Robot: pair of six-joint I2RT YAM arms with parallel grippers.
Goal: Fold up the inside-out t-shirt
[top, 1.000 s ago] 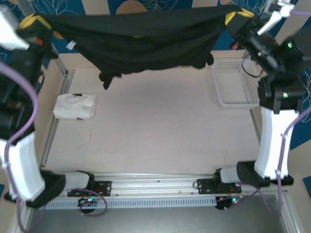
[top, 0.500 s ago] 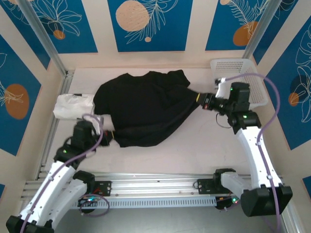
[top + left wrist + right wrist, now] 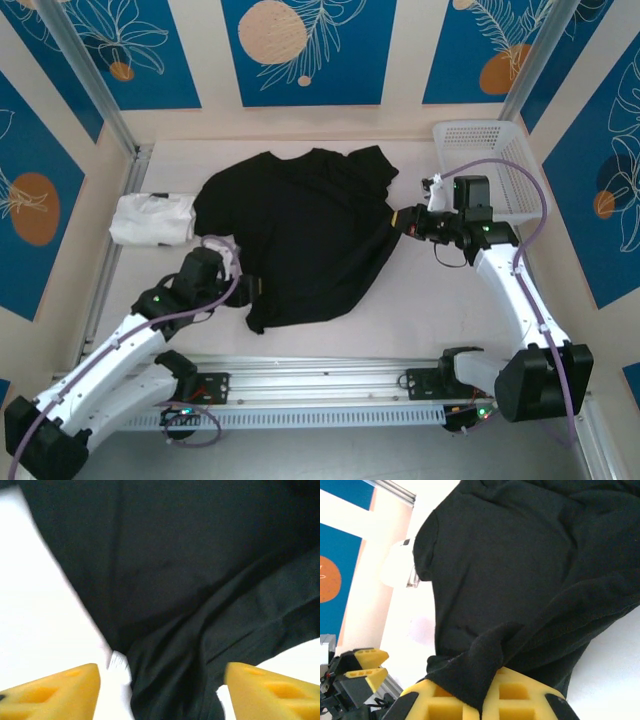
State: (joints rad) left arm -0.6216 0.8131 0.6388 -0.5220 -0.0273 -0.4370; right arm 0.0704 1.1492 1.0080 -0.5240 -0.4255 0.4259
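From above there is one black t-shirt [image 3: 300, 230], one white folded garment [image 3: 152, 218], one white basket [image 3: 497, 160] and two arms, each with a pair of fingers. The t-shirt lies spread on the desk [image 3: 430, 300] between the two pairs. It is creased and all black on the side that shows. The left fingers [image 3: 244, 289] sit at its near left corner and the right fingers [image 3: 402, 221] at its right edge. The folded garment lies beyond the left fingers and to their left, just beside the shirt's left edge. The basket stands beyond the right fingers, apart from the shirt.

In the left wrist view, the two yellow left fingers [image 3: 50, 692] stand wide apart, holding nothing. The t-shirt [image 3: 200, 580] stretches out ahead of them, and a rumpled ridge of it runs down into the gap between them. A small white tag [image 3: 118, 661] sits at the cloth's edge just ahead of the left-hand finger, with bare desk [image 3: 45, 610] beside it.

In the right wrist view, the right fingers [image 3: 520, 695] are clamped on a bunched fold of the t-shirt [image 3: 500, 565], and the cloth rises from between the two yellow pads. The rest of the shirt fans out ahead of them in broad soft folds with a stitched hem. Far ahead and to the left lies the white garment [image 3: 397, 562], and the left fingers [image 3: 367, 656] show low at the left, parted.
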